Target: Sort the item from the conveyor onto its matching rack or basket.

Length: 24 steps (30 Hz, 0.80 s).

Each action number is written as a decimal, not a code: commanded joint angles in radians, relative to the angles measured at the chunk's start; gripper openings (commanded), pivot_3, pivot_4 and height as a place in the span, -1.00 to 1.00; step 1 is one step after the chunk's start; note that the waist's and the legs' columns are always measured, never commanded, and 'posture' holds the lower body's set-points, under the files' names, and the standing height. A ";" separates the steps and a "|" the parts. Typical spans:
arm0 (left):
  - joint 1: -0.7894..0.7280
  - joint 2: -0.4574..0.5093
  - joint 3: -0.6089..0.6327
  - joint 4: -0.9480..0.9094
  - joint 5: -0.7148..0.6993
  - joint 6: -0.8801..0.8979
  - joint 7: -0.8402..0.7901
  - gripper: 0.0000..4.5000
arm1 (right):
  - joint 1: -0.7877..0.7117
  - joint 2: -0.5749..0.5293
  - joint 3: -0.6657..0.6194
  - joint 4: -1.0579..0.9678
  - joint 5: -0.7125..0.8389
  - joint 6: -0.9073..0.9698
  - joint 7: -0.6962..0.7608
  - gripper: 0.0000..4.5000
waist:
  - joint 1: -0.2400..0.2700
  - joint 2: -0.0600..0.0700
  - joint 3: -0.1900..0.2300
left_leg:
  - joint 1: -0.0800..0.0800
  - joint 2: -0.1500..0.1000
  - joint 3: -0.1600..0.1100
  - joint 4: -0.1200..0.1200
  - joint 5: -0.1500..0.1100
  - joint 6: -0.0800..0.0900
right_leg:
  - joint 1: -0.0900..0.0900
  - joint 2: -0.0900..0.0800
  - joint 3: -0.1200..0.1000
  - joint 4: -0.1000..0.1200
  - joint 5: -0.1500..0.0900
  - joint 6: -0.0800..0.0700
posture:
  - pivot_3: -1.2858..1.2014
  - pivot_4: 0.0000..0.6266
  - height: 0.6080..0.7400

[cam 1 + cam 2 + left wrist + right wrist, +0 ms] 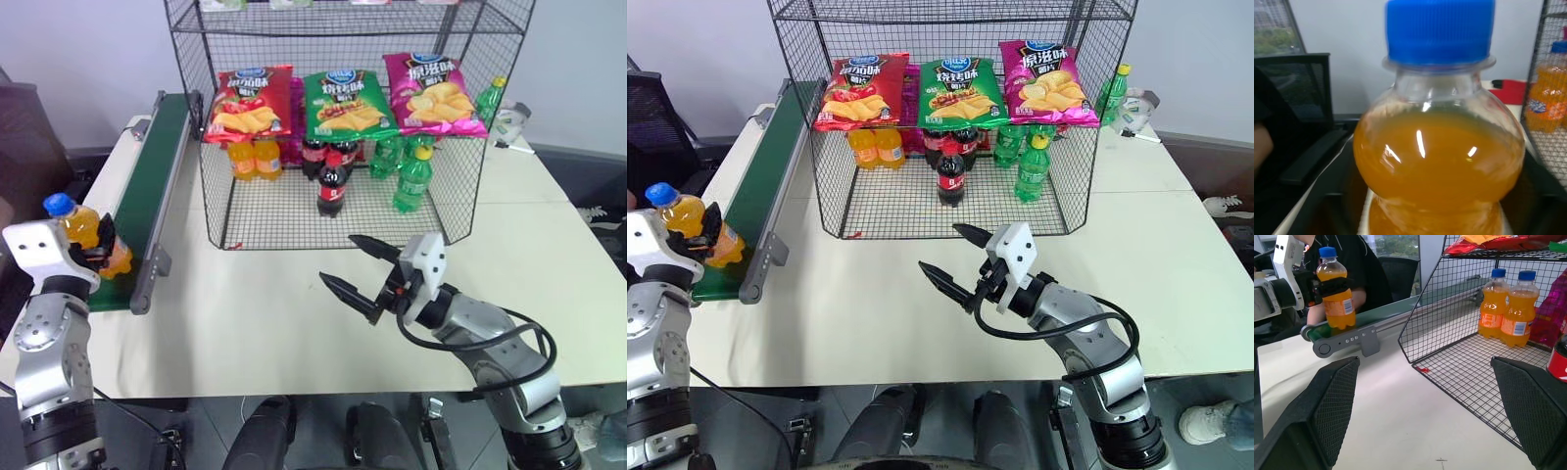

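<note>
Looking into the black wire rack (460, 186), we see two orange soda bottles (254, 158), cola bottles (331, 176) and green bottles (411, 176) on its floor, with three chip bags (343, 103) on the tier above. Our left gripper (101, 245) is closing on the orange soda bottle (83, 227), upright at the near end of the conveyor (147, 186). Our right gripper (358, 272) hangs over the white table (265, 323), jaws wide apart and empty. The right wrist view adds a person in dark clothing (1359, 271) behind the belt.
</note>
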 commanded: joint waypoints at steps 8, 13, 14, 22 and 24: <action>-0.037 0.032 0.013 -0.140 -0.108 0.042 -0.050 0.11 | 0.001 -0.004 -0.007 -0.039 0.018 -0.006 0.006 1.00 | 0.001 -0.001 0.000 | 0.000 0.000 0.000 0.000 0.000 0.000 | 0.000 0.000 0.000 0.000 0.000 0.000 | 0.03 -0.52 1.00; -0.092 0.068 -0.076 -0.290 -0.237 0.184 -0.151 0.11 | 0.004 -0.007 -0.006 -0.040 0.019 -0.007 0.008 1.00 | 0.000 -0.002 0.000 | -0.001 0.000 -0.001 0.000 0.000 0.000 | 0.000 0.000 -0.001 0.000 -0.001 -0.002 | 0.03 -0.52 1.00; -0.099 0.076 -0.102 -0.305 -0.236 0.202 -0.164 0.11 | 0.005 -0.008 -0.006 -0.040 0.019 -0.007 0.008 1.00 | 0.000 -0.002 0.000 | -0.001 0.000 0.000 0.001 0.000 0.000 | 0.000 0.000 0.000 0.000 -0.001 -0.002 | 0.03 -0.52 1.00; -0.197 -0.005 -0.335 -0.219 -0.075 0.173 -0.147 0.11 | 0.017 -0.006 -0.011 -0.050 -0.002 -0.007 -0.024 1.00 | -0.003 -0.001 0.000 | 0.000 0.000 0.000 -0.001 0.000 0.000 | 0.003 0.001 0.000 0.001 0.000 0.000 | 0.03 -0.52 1.00; -0.252 -0.051 -0.380 -0.107 -0.010 0.111 -0.128 0.11 | 0.025 -0.010 -0.023 -0.054 -0.011 -0.003 -0.043 1.00 | -0.002 -0.001 0.000 | 0.000 0.000 0.000 0.000 0.000 0.000 | 0.003 0.001 0.000 0.001 0.000 0.000 | 0.03 -0.52 1.00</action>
